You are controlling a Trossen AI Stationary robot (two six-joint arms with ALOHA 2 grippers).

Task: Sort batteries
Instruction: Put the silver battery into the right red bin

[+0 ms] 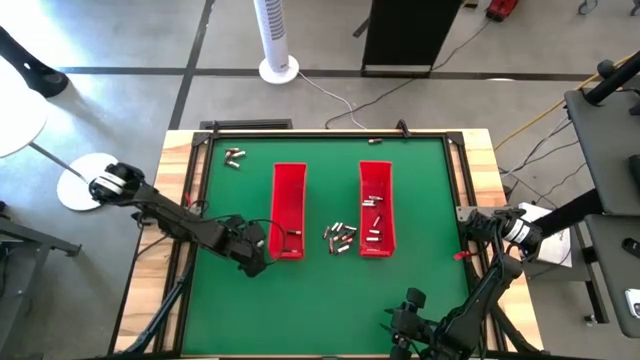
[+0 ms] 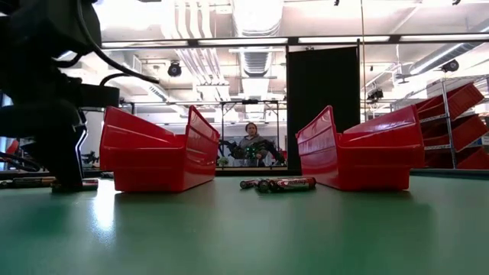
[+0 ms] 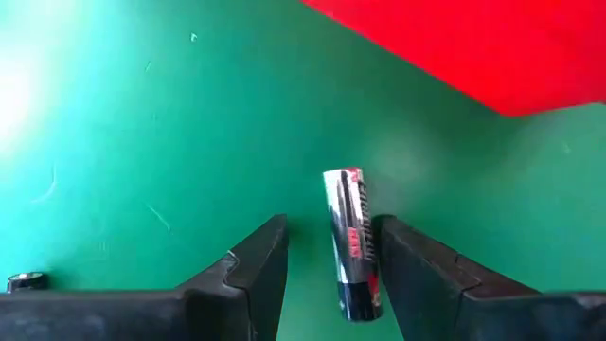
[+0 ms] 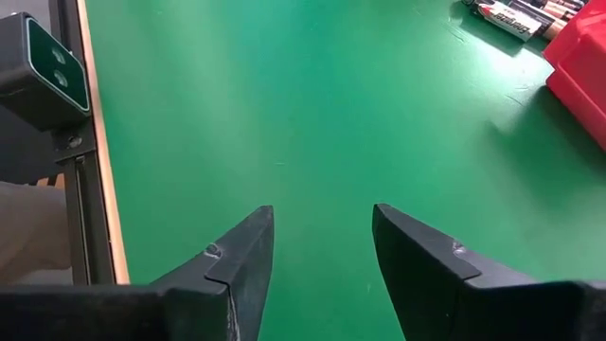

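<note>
A silvery battery (image 3: 352, 242) with red print lies flat on the green mat close beside the left red tray (image 1: 288, 210). My left gripper (image 3: 331, 224) (image 1: 260, 245) points steeply down over it, open, with one finger on each side of the battery. More batteries lie heaped between the two trays (image 1: 340, 237) (image 2: 279, 184). Some lie inside the right red tray (image 1: 375, 210), and a few lie at the far left (image 1: 234, 156). My right gripper (image 4: 322, 220) waits open over bare mat near the table's front edge. My left gripper comes from above with its fingers lying along the battery. One finger (image 3: 402, 265) stands hard by the battery's long side (image 3: 369, 248), and I cannot tell whether it touches. A clear gap shows on the other side. The battery lies on the mat.
The left tray's red wall (image 3: 473, 47) stands just beyond the battery. A small dark-ended piece (image 3: 24, 281) lies on the mat to one side. A framed rail (image 4: 95, 189) borders the mat beside my right gripper. Open mat lies along the near edge (image 1: 330, 310).
</note>
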